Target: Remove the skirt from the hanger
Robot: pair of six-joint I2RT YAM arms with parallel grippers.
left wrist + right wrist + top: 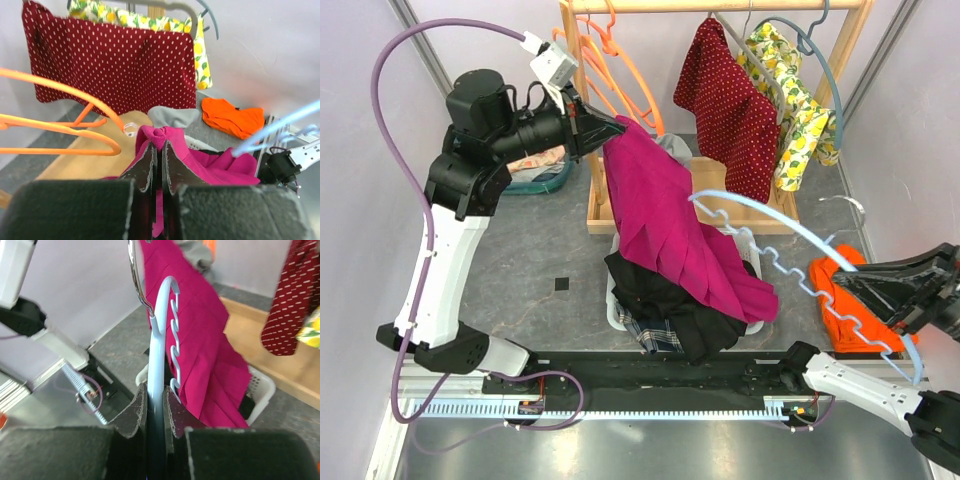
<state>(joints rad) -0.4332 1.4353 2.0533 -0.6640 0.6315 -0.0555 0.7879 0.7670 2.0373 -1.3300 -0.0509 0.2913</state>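
A grey mottled surface (520,250) lies between pale lilac walls. The magenta pleated skirt (665,220) hangs up and left of the white plastic laundry basket (262,385), its top bunched and pinched between the left arm's fingers (146,167), which are closed tight on the fabric. From there the cloth falls on a slant, and its hem drapes over the basket's contents.

To the right of the basket, the right arm's fingers (132,415) are clamped on the pale blue plastic hanger (159,340) with a notched lower bar. It arcs back over the basket, its metal hook well to the right of the skirt. I cannot tell whether the hanger touches the skirt.

The basket holds a heap of dark garments (660,290), with a plaid piece (655,335) at its near side.

Behind the basket stands one wooden clothes rack (660,5). It carries at least two orange hangers (630,75), one dark red polka-dot garment (730,100) and one lemon-print garment (795,110). One crumpled orange cloth (840,300) lies on the surface right of the basket. One teal tub (545,185) sits far left of it, its contents unclear.
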